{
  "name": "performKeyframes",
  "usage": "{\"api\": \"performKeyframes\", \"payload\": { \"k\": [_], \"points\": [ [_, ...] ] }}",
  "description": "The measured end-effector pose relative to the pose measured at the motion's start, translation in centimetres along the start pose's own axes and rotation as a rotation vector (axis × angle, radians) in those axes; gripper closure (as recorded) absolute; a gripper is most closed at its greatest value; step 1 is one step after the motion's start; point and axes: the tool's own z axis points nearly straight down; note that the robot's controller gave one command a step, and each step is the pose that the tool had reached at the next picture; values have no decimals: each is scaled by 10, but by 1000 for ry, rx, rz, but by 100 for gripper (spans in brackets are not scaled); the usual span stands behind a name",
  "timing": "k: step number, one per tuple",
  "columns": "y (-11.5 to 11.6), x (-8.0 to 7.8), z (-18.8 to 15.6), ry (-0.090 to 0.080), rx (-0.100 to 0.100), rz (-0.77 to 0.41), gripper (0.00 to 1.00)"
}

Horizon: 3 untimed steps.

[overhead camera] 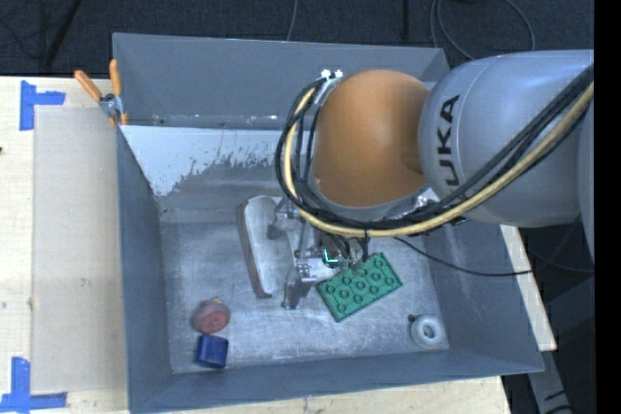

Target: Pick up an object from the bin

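My gripper is low in the middle of the bin, under the arm's orange cover. It stands between a pale grey elongated thing on its left and a green studded building plate on its right. The grey thing lies lengthwise, tilted, with its near end close to the gripper. The green plate lies flat and slanted, its left corner tucked under the gripper's body. I cannot make out whether either one is touched.
A pink round disc and a small blue block lie near the front left corner. A grey ring-shaped piece sits at the front right. The arm and its cables cover the back right of the bin.
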Motion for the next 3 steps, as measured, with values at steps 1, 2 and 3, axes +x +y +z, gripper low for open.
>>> {"api": "performKeyframes", "payload": {
  "k": [1, 2, 3],
  "points": [
    [-111, 24, 86, 0, 4, -33, 0],
    [-155, 17, 123, -19, -6, -50, 0],
    [-155, 17, 121, -17, -4, -48, 100]
  ]
}}
